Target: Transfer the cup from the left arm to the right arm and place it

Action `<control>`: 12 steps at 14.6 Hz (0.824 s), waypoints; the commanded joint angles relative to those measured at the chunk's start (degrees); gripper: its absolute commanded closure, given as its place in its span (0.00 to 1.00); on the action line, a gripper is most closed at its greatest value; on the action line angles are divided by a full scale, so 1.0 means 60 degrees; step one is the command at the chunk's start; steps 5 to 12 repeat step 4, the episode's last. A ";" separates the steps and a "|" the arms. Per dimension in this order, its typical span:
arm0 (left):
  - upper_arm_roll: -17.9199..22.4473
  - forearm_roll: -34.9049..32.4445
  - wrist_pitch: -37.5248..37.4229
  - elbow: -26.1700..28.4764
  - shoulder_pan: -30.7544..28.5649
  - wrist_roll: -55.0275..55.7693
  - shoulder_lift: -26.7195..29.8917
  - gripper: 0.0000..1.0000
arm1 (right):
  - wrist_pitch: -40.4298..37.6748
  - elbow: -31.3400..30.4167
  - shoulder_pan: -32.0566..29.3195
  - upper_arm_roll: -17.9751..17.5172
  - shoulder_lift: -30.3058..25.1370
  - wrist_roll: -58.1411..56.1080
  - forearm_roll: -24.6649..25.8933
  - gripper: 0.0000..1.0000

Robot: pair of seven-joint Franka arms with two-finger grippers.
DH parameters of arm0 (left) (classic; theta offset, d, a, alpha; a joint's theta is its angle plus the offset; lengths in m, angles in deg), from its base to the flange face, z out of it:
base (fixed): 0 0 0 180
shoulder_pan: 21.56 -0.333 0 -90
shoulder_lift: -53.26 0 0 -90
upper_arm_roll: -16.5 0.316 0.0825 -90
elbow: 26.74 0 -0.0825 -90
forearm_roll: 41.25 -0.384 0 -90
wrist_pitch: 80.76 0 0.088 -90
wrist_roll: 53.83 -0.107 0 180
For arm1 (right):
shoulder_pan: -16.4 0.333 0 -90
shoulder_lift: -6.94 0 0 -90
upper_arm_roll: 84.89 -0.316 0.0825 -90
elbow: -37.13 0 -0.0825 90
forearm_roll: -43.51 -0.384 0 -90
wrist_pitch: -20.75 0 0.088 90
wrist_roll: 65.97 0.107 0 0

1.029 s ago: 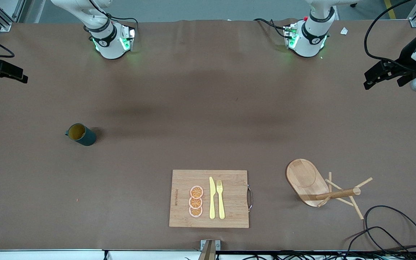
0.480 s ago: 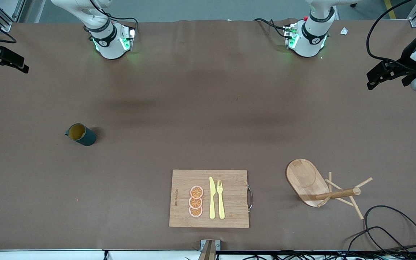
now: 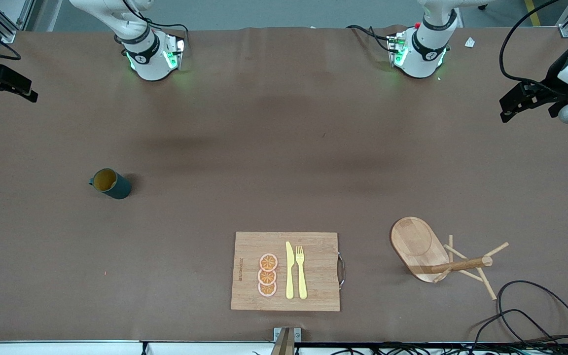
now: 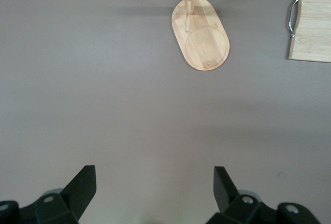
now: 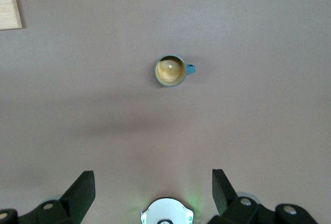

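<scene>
One cylindrical teal cup [image 3: 111,183], wooden board [image 3: 285,271], oval-based rack [image 3: 419,249]

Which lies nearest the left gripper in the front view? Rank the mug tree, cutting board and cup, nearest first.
The left gripper hangs open at the left arm's end of the table.
1. Mug tree: toward the left arm's end, close to the front camera.
2. Cutting board: mid-table, nearest that camera.
3. Cup: upright toward the right arm's end.

Brown-covered table [image 3: 284,148], grey floor [image 3: 274,12] past it, metal frame posts at corners
</scene>
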 commanded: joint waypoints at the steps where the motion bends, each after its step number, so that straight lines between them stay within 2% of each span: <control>1: -0.0017 0.0437 -0.0139 -0.0174 0.0007 0.0011 -0.0064 0.00 | 0.0223 -0.0143 0.0015 -0.0006 -0.0228 0.0109 -0.0090 0.00; 12: -0.0002 0.0468 -0.0140 -0.0174 0.0007 0.0026 -0.0064 0.00 | 0.0282 -0.0069 0.0000 0.0008 -0.0213 0.0094 -0.0090 0.00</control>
